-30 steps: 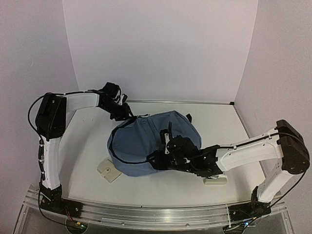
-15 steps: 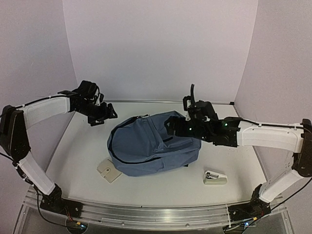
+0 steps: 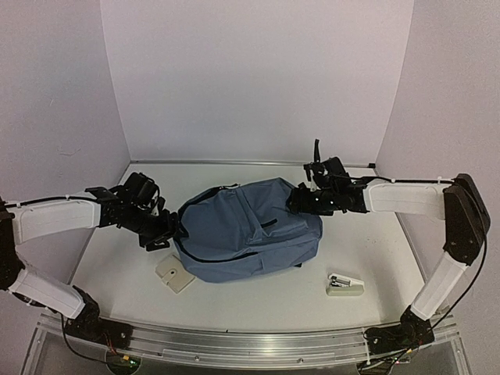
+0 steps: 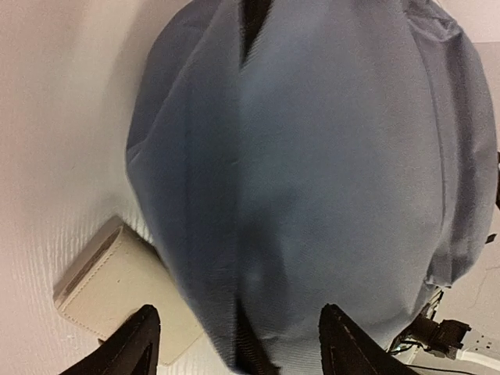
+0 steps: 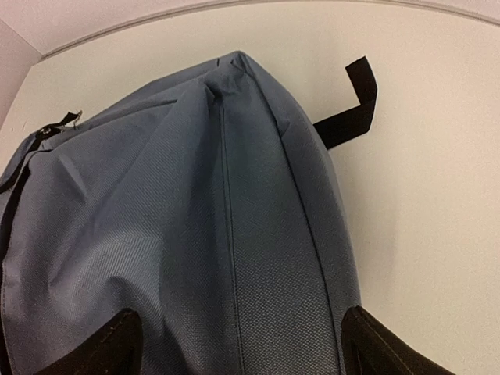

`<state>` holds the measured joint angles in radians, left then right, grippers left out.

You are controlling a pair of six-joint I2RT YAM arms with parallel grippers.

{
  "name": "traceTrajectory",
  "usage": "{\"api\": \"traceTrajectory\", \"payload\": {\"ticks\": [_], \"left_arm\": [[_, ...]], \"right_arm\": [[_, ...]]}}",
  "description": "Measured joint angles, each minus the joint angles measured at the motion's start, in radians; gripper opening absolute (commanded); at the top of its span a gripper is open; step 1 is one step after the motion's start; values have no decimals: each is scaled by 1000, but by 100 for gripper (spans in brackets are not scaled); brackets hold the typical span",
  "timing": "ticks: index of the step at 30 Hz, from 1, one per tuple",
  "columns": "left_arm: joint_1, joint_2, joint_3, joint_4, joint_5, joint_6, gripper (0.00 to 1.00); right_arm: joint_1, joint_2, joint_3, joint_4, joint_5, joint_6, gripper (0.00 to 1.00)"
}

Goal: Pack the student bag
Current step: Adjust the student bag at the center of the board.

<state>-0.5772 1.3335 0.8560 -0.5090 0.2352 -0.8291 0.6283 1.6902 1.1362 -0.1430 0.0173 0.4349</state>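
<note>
The student bag (image 3: 246, 230), slate-blue with black zips, lies bulging in the middle of the table. My left gripper (image 3: 164, 234) is low at its left edge, open. In the left wrist view the bag (image 4: 328, 156) fills the frame, and its near edge with a black zip lies between the spread fingertips (image 4: 133, 344) of the left gripper (image 4: 238, 348). My right gripper (image 3: 297, 201) is at the bag's back right, open. In the right wrist view it (image 5: 242, 348) hovers over a seam of the bag (image 5: 195, 234), with a black strap (image 5: 351, 109) beyond.
A beige flat case (image 3: 174, 273) lies at the bag's front left corner, close to the left fingers, and shows in the left wrist view (image 4: 117, 289). A small white stapler (image 3: 344, 286) lies at the front right. Walls enclose the table at the back and sides.
Both grippers let go of the bag, opened and moved away. The left has now come to the bag's left edge, the right to its back right. The bag has kept its shape.
</note>
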Motion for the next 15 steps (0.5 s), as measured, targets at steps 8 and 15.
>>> {"api": "traceTrajectory", "payload": {"ticks": [8,15], "left_arm": [[1,-17,-93,100,8,-69,22],[6,98,-51,138,-6,-32,0]], "right_arm": [[-11,7,-57,57,-39,-2,41],[-12,-38,-135,131,-95,31,11]]}}
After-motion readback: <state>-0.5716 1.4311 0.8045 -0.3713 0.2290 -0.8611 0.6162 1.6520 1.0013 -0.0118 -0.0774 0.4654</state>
